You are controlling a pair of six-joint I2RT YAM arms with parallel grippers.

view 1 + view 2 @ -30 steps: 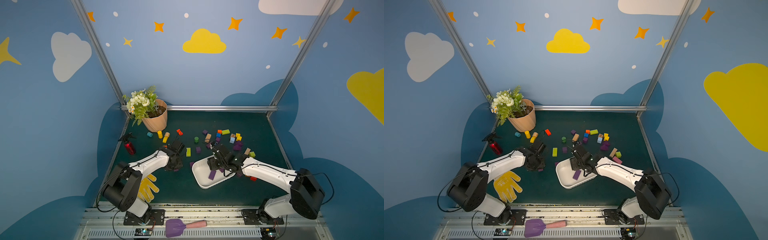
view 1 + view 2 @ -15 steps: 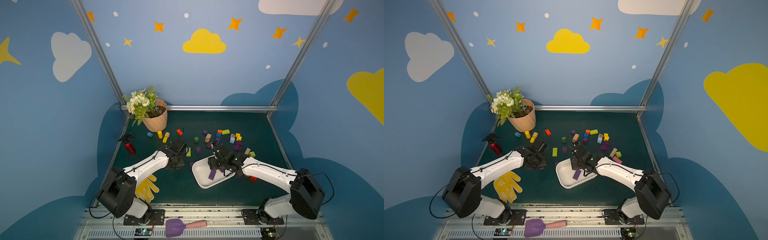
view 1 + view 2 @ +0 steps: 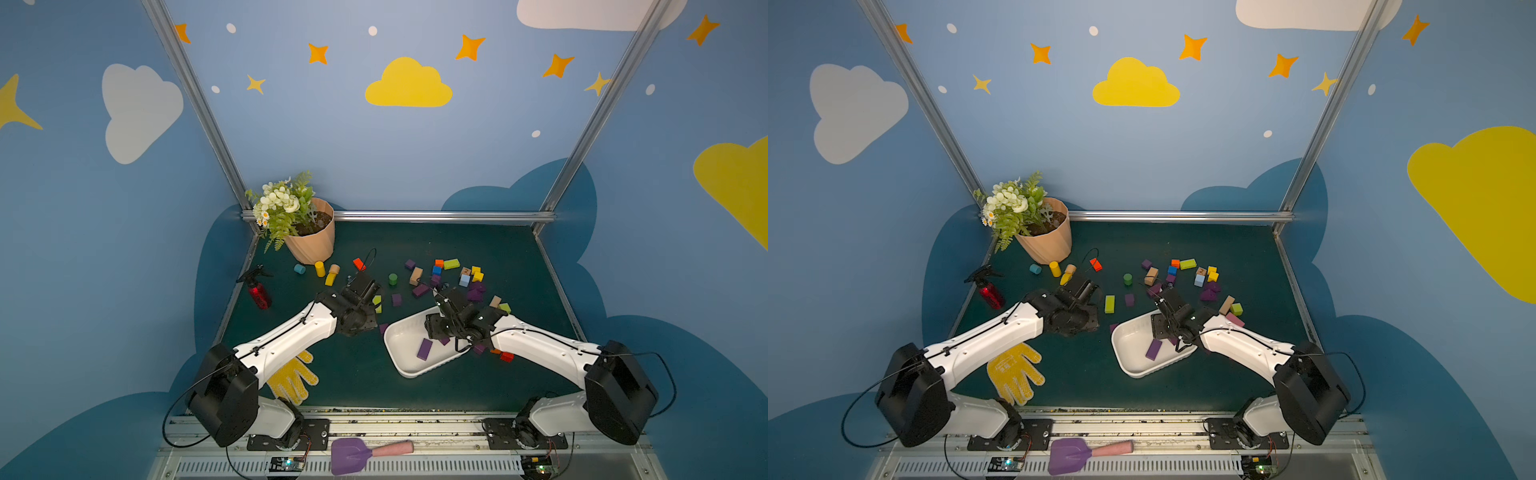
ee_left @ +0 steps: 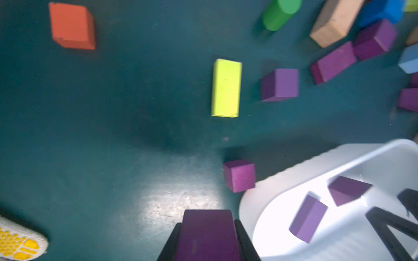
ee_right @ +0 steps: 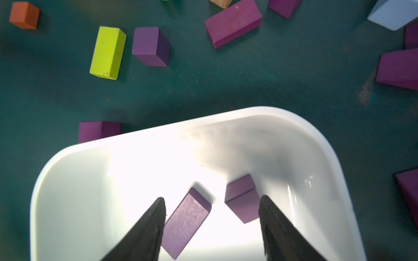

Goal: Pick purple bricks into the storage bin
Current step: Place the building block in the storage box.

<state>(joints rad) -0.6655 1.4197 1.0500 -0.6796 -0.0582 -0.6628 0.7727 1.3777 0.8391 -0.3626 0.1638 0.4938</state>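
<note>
Shifted slightly since a second ago, a matte dark purple oblong brick [image 4: 208,239] sits clamped in the left gripper [image 4: 207,223], long axis along the fingers [image 4: 172,244], near the shallow white rectangular tray [image 5: 203,117]. Two purple bricks [image 5: 185,222] lie inside, the oblong one diagonal; the right gripper [image 5: 212,200] hangs above, parted, empty.

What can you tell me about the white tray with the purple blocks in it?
The storage bin is a shallow white tray, smooth and glossy like plastic, with rounded corners and a rolled rim. It sits flat on the dark green table, turned at a slant. An oblong purple brick and a shorter purple brick lie loose inside. The right gripper hangs open above them. A third purple brick sits outside, close beside its wall.
</note>
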